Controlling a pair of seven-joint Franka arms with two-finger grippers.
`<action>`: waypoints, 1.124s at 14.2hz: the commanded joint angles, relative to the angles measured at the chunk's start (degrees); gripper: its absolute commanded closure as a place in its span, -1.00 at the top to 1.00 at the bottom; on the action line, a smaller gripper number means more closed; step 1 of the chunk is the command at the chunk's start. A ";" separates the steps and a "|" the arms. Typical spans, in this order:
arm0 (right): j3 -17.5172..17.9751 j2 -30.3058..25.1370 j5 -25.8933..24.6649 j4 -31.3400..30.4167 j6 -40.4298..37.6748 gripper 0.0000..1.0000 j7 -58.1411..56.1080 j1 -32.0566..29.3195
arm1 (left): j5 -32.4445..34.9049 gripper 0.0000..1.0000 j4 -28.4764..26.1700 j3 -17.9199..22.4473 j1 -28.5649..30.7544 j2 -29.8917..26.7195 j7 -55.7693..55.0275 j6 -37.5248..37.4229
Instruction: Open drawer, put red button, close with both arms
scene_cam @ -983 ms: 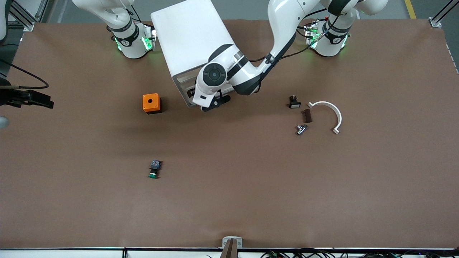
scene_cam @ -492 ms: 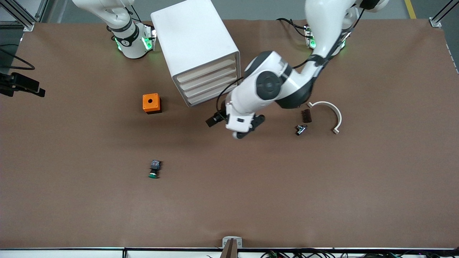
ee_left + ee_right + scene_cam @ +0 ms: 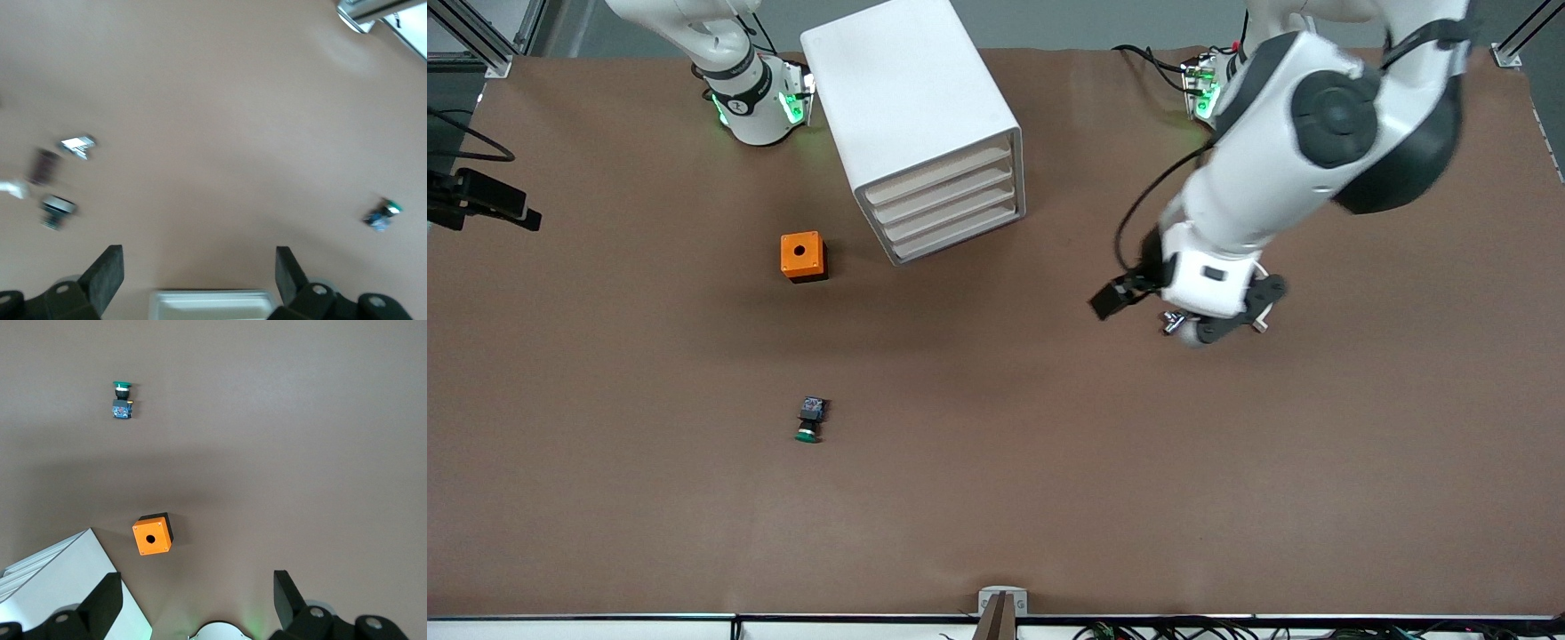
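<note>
An orange box with a hole (image 3: pixel 802 256) is seen beside the white cabinet (image 3: pixel 914 124) on a brown table (image 3: pixel 996 498); a green-capped switch (image 3: pixel 810 420) lies nearer the front camera.

Brown table covering (image 3: pixel 996 498) under even light, grey floor (image 3: pixel 1067 22) along its upper edge.
</note>
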 commanded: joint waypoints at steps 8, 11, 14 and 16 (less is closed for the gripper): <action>0.91 -8.14 -1.76 -9.58 5.16 1.00 0.39 -2.20 | 1.16 0.99 -2.61 -0.45 22.49 -7.12 38.30 -11.03; 1.00 -11.56 -1.76 -14.41 8.15 1.00 0.31 -2.81 | 1.60 0.99 -3.66 0.34 24.97 -7.03 46.03 -11.91; 1.18 -11.75 -1.85 -14.43 8.42 1.00 0.31 -2.81 | 1.60 0.99 -8.13 9.19 18.66 -8.96 50.96 -11.73; 1.09 -11.75 -2.46 -14.34 8.60 1.00 0.31 -2.73 | 1.60 0.99 -10.51 10.63 17.06 -9.84 51.50 -10.94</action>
